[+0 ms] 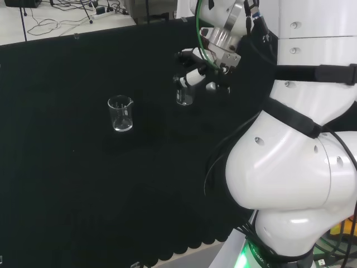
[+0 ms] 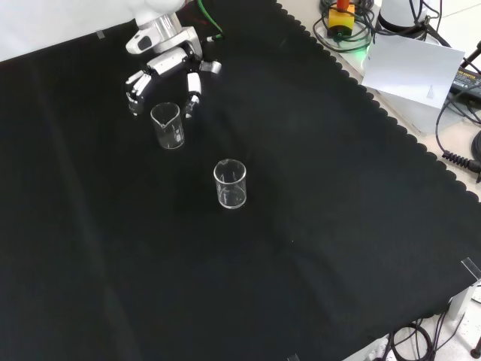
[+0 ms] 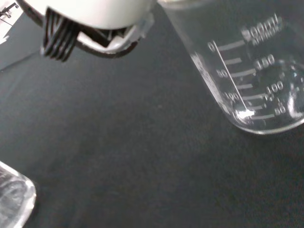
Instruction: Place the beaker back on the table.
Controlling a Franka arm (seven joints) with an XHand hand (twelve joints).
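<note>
The beaker (image 2: 168,125) was clear glass, a straight-walled cylinder with a pour spout at the rim and white graduation marks down its side; in the wrist view (image 3: 247,71) its rounded base corner caught a bright glint. In the front view it stood upright on the cloth just below the robot hand (image 2: 164,71), whose black-and-white fingers were spread and only slightly bent, hanging to either side of the rim without clasping the glass. The robot hand was open. In the head view the beaker (image 1: 184,96) showed directly beneath the robot hand (image 1: 203,70).

A second beaker (image 2: 231,183), also clear with a spout, stood well apart from the robot hand, nearer the camera in the front view and to the hand's left in the head view (image 1: 120,113).

The tabletop (image 2: 316,248) was draped in matte black cloth with a scalloped edge, faintly creased. Beyond the cloth, in the front view, lay coiled black cables and a white sheet (image 2: 417,71); in the head view more cables lay on a pale floor beyond the far edge.
</note>
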